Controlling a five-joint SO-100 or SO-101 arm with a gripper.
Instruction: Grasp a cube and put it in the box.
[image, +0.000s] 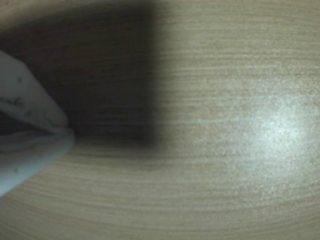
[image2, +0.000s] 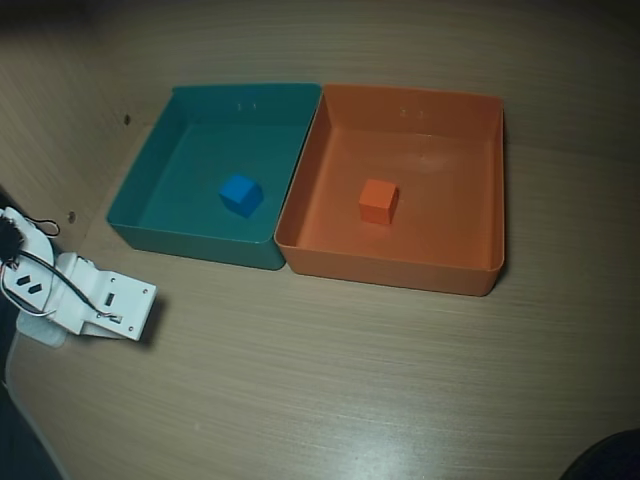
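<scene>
The small orange cube (image2: 378, 200) sits on the floor of the orange box (image2: 400, 262), near its middle, in the overhead view. My white arm (image2: 90, 295) is folded low over the table at the far left, well apart from the box and the cube. In the wrist view my gripper (image: 67, 131) enters from the left edge. Its two pale fingers meet at their tips with nothing between them. That view shows only bare wood and the gripper's dark shadow. The cube and the box are out of the wrist view.
A teal-green tray (image2: 190, 238) stands touching the orange box's left wall, with a small blue cube (image2: 241, 194) inside. The wooden table (image2: 330, 380) stretches in front of both trays. A dark object (image2: 605, 460) shows at the bottom right corner.
</scene>
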